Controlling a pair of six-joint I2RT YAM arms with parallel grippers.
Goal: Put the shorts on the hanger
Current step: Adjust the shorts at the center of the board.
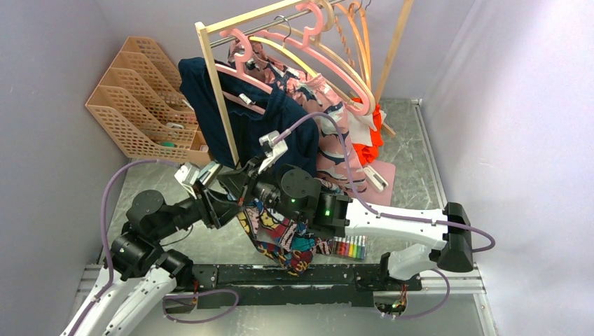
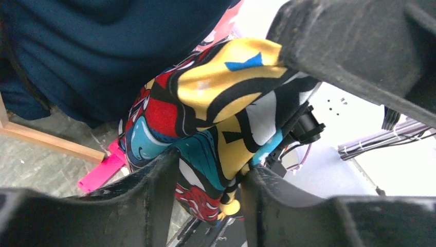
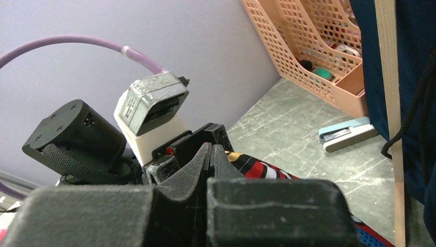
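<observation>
Hanging in a bunch between the two arms, low over the near side of the bench (image 1: 413, 161), the shorts (image 1: 280, 238) are caught by the right hand only. The left hand (image 2: 211, 164) has its fingers partly drawn in on a fold of the fabric, which lies loose between them, not yet gripped. The right hand (image 3: 211, 154), close beside it, is pressed together on another edge of the shorts. The hanger (image 1: 336, 63) hangs on the rail (image 1: 259, 28) at the back, well apart from the shorts, near a navy garment (image 1: 210, 91). A pack of markers (image 1: 348, 247) lies just beside the shorts.
</observation>
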